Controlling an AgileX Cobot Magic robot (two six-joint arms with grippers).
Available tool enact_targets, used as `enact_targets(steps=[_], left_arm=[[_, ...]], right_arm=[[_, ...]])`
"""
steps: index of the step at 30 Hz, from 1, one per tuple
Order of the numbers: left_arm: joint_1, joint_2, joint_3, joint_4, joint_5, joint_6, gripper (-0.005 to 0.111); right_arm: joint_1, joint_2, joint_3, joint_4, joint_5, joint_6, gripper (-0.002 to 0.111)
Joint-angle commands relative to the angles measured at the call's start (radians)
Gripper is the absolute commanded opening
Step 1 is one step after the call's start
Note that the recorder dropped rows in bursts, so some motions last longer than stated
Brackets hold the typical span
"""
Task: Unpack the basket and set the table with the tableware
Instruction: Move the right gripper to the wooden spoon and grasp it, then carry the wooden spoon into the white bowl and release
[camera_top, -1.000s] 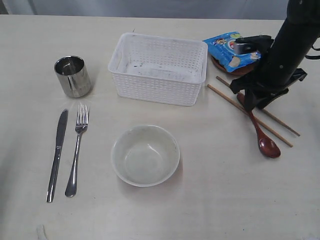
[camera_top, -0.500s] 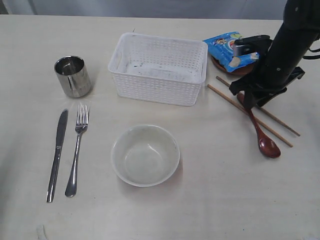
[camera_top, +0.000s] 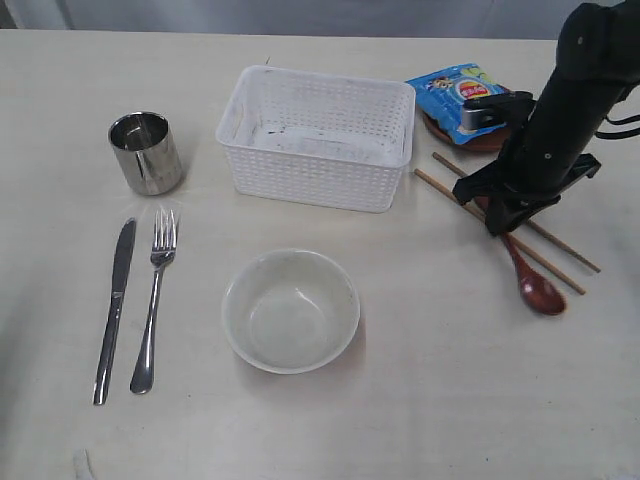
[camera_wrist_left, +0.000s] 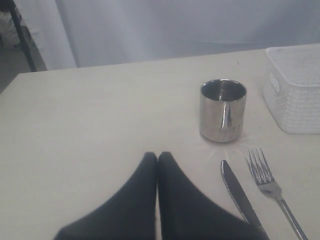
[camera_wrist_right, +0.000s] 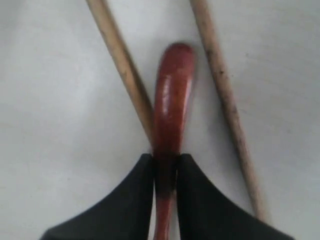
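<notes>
My right gripper (camera_top: 497, 218) is shut on the handle of the red-brown wooden spoon (camera_top: 532, 283), whose bowl end rests on the table (camera_top: 420, 400). In the right wrist view the spoon (camera_wrist_right: 171, 95) runs between the fingertips (camera_wrist_right: 165, 159), flanked by two brown chopsticks (camera_wrist_right: 120, 55) (camera_wrist_right: 222, 90). The white basket (camera_top: 310, 180) stands at the back centre with nothing showing inside. The off-white bowl (camera_top: 232, 300) sits in front of it. The steel cup (camera_top: 146, 152), knife (camera_top: 114, 310) and fork (camera_top: 153, 300) lie at the left. My left gripper (camera_wrist_left: 157, 156) is shut and empty, well away from the cup (camera_wrist_left: 223, 110).
A blue snack bag (camera_top: 455, 95) lies on the small brown plate (camera_top: 432, 127) behind the right arm. The chopsticks (camera_top: 545, 268) lie slanted under the gripper. The left wrist view also shows the knife (camera_wrist_left: 237, 190), fork (camera_wrist_left: 265, 177) and basket corner (camera_wrist_left: 295, 90).
The right arm has come down a little while closing on the spoon handle, uncovering more of the blue bag. The spoon's bowl end has shifted slightly. Everything else is still.
</notes>
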Motion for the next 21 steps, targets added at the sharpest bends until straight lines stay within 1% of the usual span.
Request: enact_targets(steps=[1,11,14,21], left_arm=[[-0.005,-0.002,0.002,-0.001,-0.001,-0.002,0.0],[-0.005,-0.002,0.002,-0.001,-0.001,-0.002,0.0],[-0.005,-0.002,0.002,-0.001,-0.001,-0.002,0.0],[-0.005,-0.002,0.002,-0.001,-0.001,-0.002,0.0]], right_arm=[[-0.005,0.001,0.003,0.014,-0.01,0.004,0.0],[-0.005,-0.03,0.003,0.019,-0.008,0.007,-0.001],[-0.005,-0.08,0.001,0.019,-0.008,0.007,-0.001],[-0.003,-0.262,0.001,0.09,-0.002,0.001,-0.001]])
